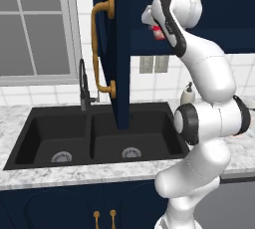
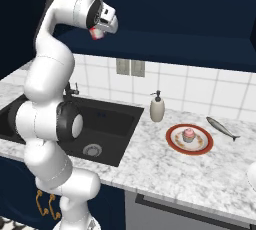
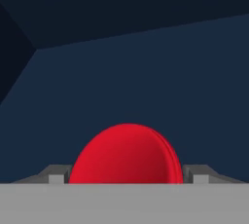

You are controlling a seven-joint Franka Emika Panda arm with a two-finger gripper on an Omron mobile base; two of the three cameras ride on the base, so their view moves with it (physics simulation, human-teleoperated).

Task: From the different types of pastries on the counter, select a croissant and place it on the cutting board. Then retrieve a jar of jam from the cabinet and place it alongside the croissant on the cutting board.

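Note:
My gripper (image 1: 155, 28) is raised high at the open front of the navy cabinet (image 1: 117, 49), whose door with a brass bar handle (image 1: 102, 49) hangs open over the sink. The gripper (image 2: 100, 30) is shut on the jar of jam (image 2: 95, 34), a small red jar. In the hand view the jar of jam (image 3: 126, 155) sits between the two fingertips (image 3: 58, 175), with the dark cabinet interior (image 3: 146, 72) behind it. A pink-frosted cupcake (image 2: 188, 134) stands on the marbled counter (image 2: 165, 171). The croissant and the cutting board are out of view.
A black double sink (image 1: 94, 138) with a dark faucet (image 1: 83, 86) lies below the arm. A soap dispenser (image 2: 157, 108) stands by the wall. The cupcake rests on a red-rimmed plate (image 2: 172, 141), with a grey fish (image 2: 222, 128) to its right.

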